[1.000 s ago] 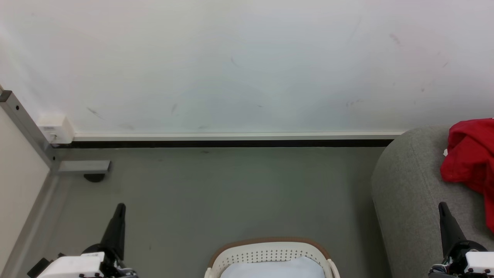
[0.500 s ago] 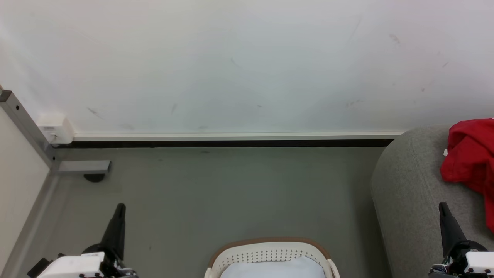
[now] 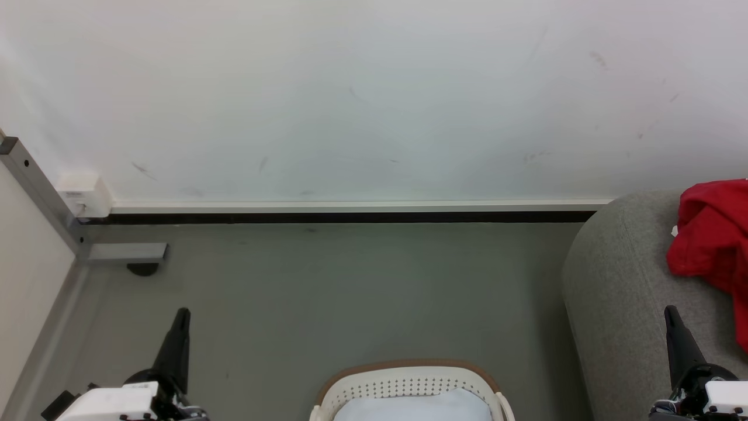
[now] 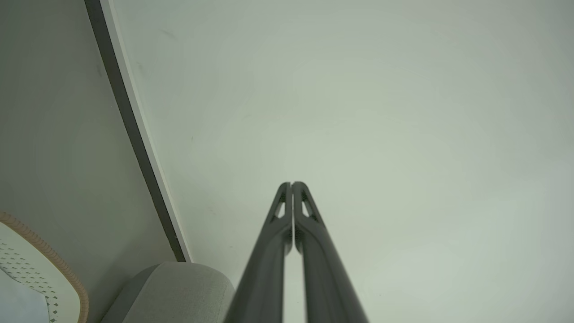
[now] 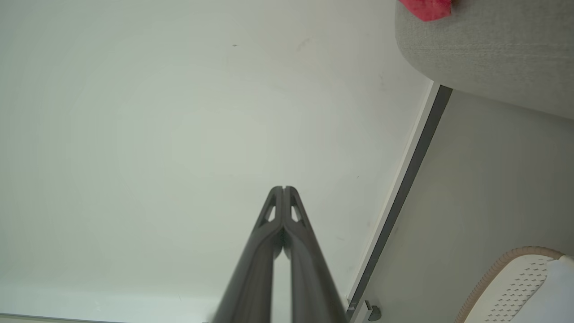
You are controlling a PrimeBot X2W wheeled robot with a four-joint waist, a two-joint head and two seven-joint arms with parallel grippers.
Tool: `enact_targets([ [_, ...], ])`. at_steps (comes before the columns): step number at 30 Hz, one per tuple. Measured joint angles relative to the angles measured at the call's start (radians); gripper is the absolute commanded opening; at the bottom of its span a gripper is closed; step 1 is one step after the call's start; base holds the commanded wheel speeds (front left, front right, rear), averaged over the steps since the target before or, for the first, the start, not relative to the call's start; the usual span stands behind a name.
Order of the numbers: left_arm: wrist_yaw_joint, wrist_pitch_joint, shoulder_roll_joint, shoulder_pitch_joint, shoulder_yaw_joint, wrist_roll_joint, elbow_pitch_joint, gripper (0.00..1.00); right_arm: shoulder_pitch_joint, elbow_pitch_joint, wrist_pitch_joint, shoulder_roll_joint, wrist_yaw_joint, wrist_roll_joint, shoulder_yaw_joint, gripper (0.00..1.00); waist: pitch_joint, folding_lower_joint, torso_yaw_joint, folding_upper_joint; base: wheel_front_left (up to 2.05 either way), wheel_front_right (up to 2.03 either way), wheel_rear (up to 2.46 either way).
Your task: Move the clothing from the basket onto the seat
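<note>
Bright red clothing (image 3: 713,240) lies bunched on the light grey seat (image 3: 619,292) at the right edge of the head view; a red corner (image 5: 426,8) tops the seat (image 5: 484,54) in the right wrist view. The white basket (image 3: 409,383) with its brown rim sits at the bottom centre, holding a pale cloth liner (image 3: 415,406). My left gripper (image 3: 182,316) points up at the lower left, shut with nothing in it (image 4: 292,185). My right gripper (image 3: 669,313) stands shut beside the seat's front, also holding nothing (image 5: 283,189).
A white wall (image 3: 374,93) with a dark baseboard gap (image 3: 350,217) runs across the back. A grey metal post (image 3: 41,193) and foot bracket (image 3: 125,252) stand at the left. Grey floor (image 3: 350,292) spreads between basket and wall.
</note>
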Motion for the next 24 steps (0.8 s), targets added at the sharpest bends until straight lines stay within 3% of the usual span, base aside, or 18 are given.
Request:
enact_targets([
  [24,0.000,0.000,0.000,0.000,0.000,0.000,0.000,0.00,0.000,0.000,-0.002,-0.005,0.000,0.002,0.004,0.00,0.000,-0.0001,0.000,0.0000,0.00,0.00,0.00],
])
